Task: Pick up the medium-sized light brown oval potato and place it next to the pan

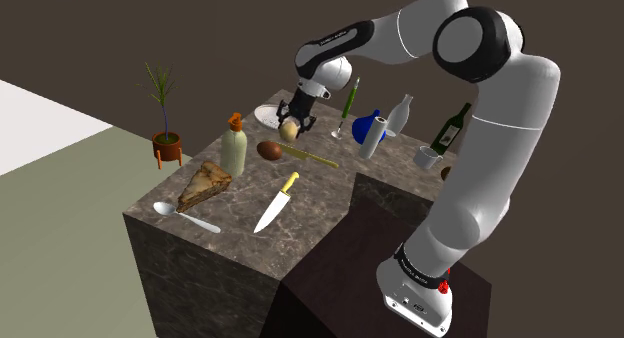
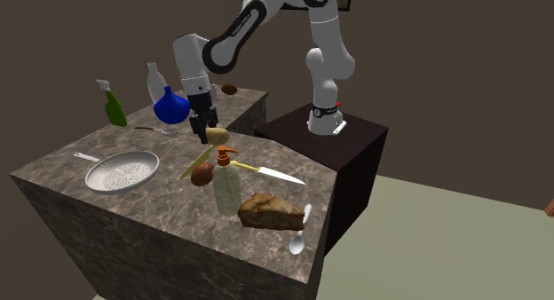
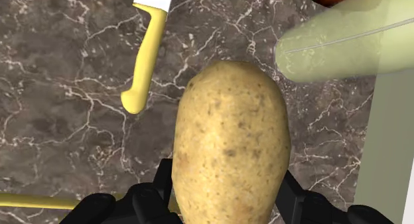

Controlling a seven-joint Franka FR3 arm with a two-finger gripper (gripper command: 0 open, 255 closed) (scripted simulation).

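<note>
The jaws are closed on the speckled light brown potato (image 3: 231,150), clasping it from both sides and holding it clear above the middle of the dark marbled table (image 2: 151,214). Below it lies a yellow-handled knife (image 3: 147,54), and a pale green dispenser bottle (image 2: 225,178) stands near. The round grey pan (image 2: 122,171) sits apart, toward the table's edge at the second exterior view's left.

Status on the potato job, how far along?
Done: the grasp. The potato is clasped between the fingers and hangs clear of the marble counter. In hand: the carry. Left: bring it to the pan, which has bare counter beside it, set it down and release.
</note>
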